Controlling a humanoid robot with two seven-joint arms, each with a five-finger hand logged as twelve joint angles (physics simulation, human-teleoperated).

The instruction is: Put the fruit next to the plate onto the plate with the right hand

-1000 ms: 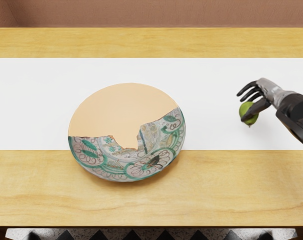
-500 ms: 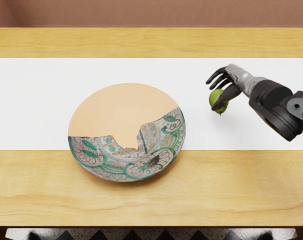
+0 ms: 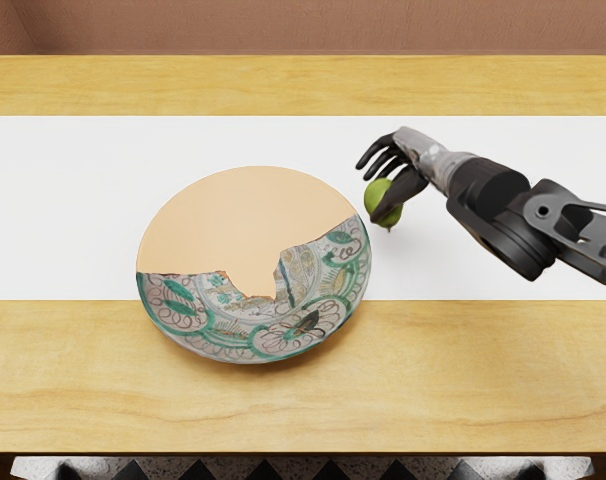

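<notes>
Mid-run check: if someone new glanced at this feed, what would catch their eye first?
First the big plate at the table's centre, its far half plain tan and its near half covered in green scrollwork. Next the dark right hand reaching in from the right edge, holding a small green fruit just off the plate's upper-right rim, over the white strip.
</notes>
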